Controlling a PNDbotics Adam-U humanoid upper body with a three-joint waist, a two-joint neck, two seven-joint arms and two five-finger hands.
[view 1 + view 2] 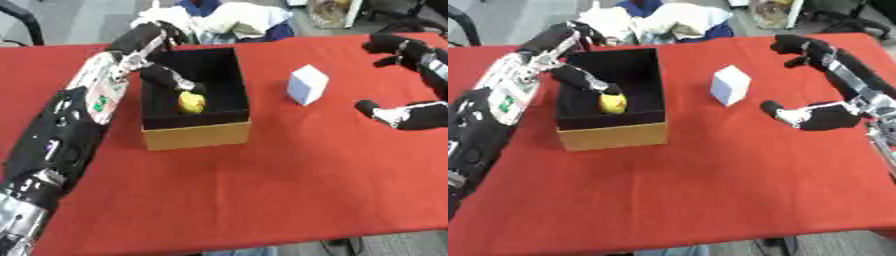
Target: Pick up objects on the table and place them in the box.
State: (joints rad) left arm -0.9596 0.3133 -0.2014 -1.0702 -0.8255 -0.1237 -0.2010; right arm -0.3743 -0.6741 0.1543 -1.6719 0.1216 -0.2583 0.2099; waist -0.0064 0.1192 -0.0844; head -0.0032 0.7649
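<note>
While the left arm is reaching into the box, entries by view follow.

Left eye view, left hand (171,77): reaching down inside the box (194,131), fingers letting go of a yellow fruit (192,102); the hand comes in from the side.
Left eye view, fruit position: sitting low in the dark interior, near the front wall, touching the fingertips.
Left eye view, white cube (307,84): standing on the red tablecloth (262,190), to the right of the box and apart from it, not yet collected.

Right eye view, right hand (815,116): hovering beside the cube, near but not touching; its fingers are spread wide.
Right eye view, box: open top, black lining, tan front.

Risk, release: fingers may be dragging the fruit back out if they are lifting before letting go.
Risk, box: the forearm is passing close over the rim, so a sideways pull could be shifting or tipping the box.
Risk, cube: a glancing approach could be pushing it away, toward the table edge.
</note>
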